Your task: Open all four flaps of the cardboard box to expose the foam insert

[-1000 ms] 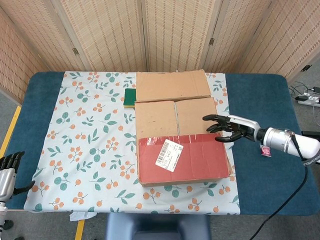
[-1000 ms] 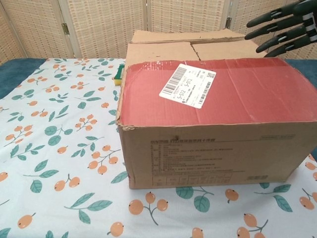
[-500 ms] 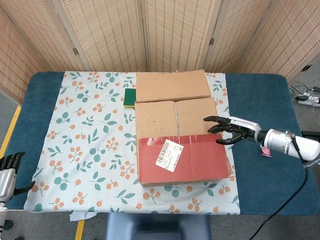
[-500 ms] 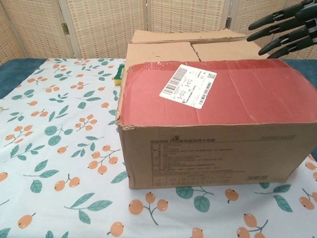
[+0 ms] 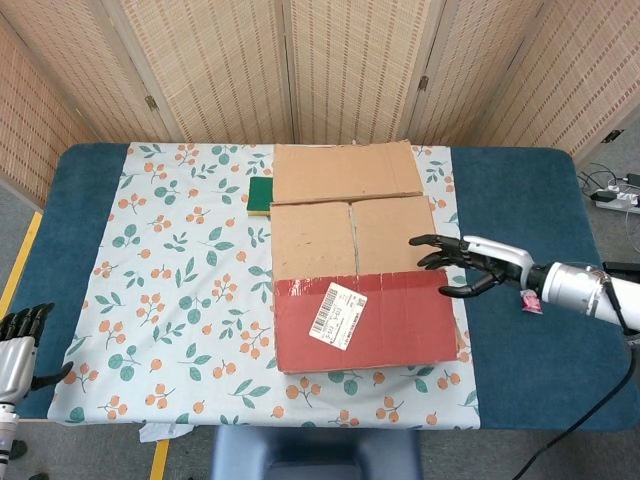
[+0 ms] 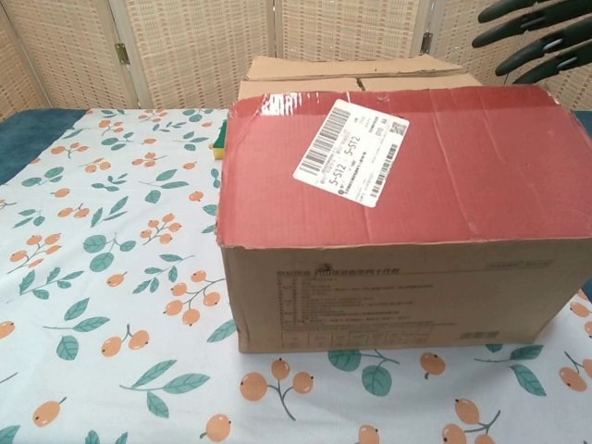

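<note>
One cardboard box (image 5: 362,285) lies long-axis front-to-back; right hand (image 5: 470,267) hovers, fingers (image 6: 532,32) spread, empty.

A cardboard box (image 5: 355,270) is seen at frame centre on the bench (image 5: 520,190), its red flap (image 5: 365,322) lowermost. The right hand (image 5: 468,266) is spread at its right edge.

Woven rattan screen panels (image 5: 220,60) stand behind the table (image 5: 520,190) — blue-topped; grey floor (image 5: 25,215) with a yellow line (image 5: 20,262).
</note>
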Available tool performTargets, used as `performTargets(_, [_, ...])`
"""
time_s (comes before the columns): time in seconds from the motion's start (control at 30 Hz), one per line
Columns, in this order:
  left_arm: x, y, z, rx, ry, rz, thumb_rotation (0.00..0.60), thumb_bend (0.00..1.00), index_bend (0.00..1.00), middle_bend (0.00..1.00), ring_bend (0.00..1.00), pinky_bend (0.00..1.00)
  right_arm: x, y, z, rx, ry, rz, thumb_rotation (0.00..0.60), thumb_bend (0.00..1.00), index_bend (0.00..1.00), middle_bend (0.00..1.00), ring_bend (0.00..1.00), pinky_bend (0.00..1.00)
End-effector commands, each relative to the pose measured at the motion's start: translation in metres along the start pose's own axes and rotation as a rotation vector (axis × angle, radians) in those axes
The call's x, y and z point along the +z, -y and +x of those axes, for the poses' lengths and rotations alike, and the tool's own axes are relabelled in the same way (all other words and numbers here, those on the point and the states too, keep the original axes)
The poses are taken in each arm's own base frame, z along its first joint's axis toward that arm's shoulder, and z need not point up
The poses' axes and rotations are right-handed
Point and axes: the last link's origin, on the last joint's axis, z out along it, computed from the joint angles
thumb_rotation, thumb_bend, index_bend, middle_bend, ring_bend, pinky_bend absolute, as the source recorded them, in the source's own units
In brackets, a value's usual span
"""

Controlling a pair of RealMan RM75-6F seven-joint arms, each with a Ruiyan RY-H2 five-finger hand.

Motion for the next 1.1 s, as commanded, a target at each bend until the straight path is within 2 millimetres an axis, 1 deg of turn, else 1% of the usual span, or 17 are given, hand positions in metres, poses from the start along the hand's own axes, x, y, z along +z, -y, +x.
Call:
performTargets(0.03, [0.001,-0.001,-0.001,0.002,0.002,-0.003,0.6,0.28,0.05,0.12,0.08,0.0,-0.02,0.017,-0.012,-0.051,0.005,0.027,0.527,0.37,0.09,0.0,0.14,0.15])
performTargets(0.1, [0.002,-0.001,-0.001,0.005,0.003,-0.004,0.6,0.28,0.05,0.12,0.08,0.0,-0.031,0.024,-0.019,-0.073,0.006,0.04,0.527,0.37,0.09,0.0,0.14,0.15])
performTargets(0.27, [0.005,-0.001,-0.004,0.013,0.013,0.008,0.6,0.28,0.05,0.12,0.08,0.0,-0.066,0.043,-0.051,-0.148,0.009,0.073,0.527,0.37,0.09,0.0,0.14,0.15])
performTargets(0.33, [0.006,-0.002,-0.004,0.013,0.016,0.008,0.6,0.28,0.05,0.12,0.08,0.0,-0.081,0.051,-0.067,-0.188,0.012,0.086,0.528,0.37,0.08,0.0,0.14,0.15])
performTargets(0.47, [0.006,-0.004,-0.004,0.014,0.013,0.0,0.6,0.28,0.05,0.12,0.09,0.0,-0.103,0.061,-0.1,-0.265,0.014,0.115,0.529,0.37,0.08,0.0,0.14,0.15])
performTargets(0.6, [0.006,-0.006,-0.003,0.015,0.007,-0.012,0.6,0.28,0.05,0.12,0.09,0.0,-0.119,0.061,-0.136,-0.326,0.023,0.134,0.529,0.37,0.06,0.0,0.13,0.15])
performTargets(0.67, [0.005,-0.007,-0.002,0.015,0.004,-0.018,0.6,0.28,0.05,0.12,0.09,0.0,-0.124,0.055,-0.149,-0.331,0.029,0.134,0.528,0.37,0.06,0.0,0.13,0.15])
performTargets(0.73, [0.005,-0.009,-0.002,0.017,0.002,-0.025,0.6,0.28,0.05,0.12,0.09,0.0,-0.13,0.043,-0.162,-0.333,0.044,0.108,0.528,0.37,0.05,0.0,0.13,0.17])
performTargets(0.8, [0.005,-0.01,-0.002,0.017,0.002,-0.031,0.6,0.28,0.05,0.12,0.09,0.0,-0.135,0.029,-0.17,-0.335,0.056,0.072,0.528,0.37,0.03,0.0,0.12,0.18])
performTargets(0.9, [0.005,-0.011,-0.003,0.019,0.004,-0.036,0.6,0.28,0.05,0.12,0.09,0.0,-0.14,0.017,-0.173,-0.323,0.045,0.066,0.529,0.37,0.02,0.0,0.11,0.18])
performTargets(0.97, [0.006,-0.011,-0.003,0.02,0.008,-0.038,0.6,0.28,0.05,0.12,0.09,0.0,-0.142,0.015,-0.171,-0.322,0.028,0.07,0.53,0.37,0.02,0.0,0.11,0.18])
performTargets(1.1, [0.009,-0.01,-0.005,0.019,0.022,-0.033,0.6,0.28,0.05,0.12,0.09,0.0,-0.14,0.014,-0.158,-0.325,-0.016,0.076,0.531,0.37,0.02,0.0,0.11,0.18])
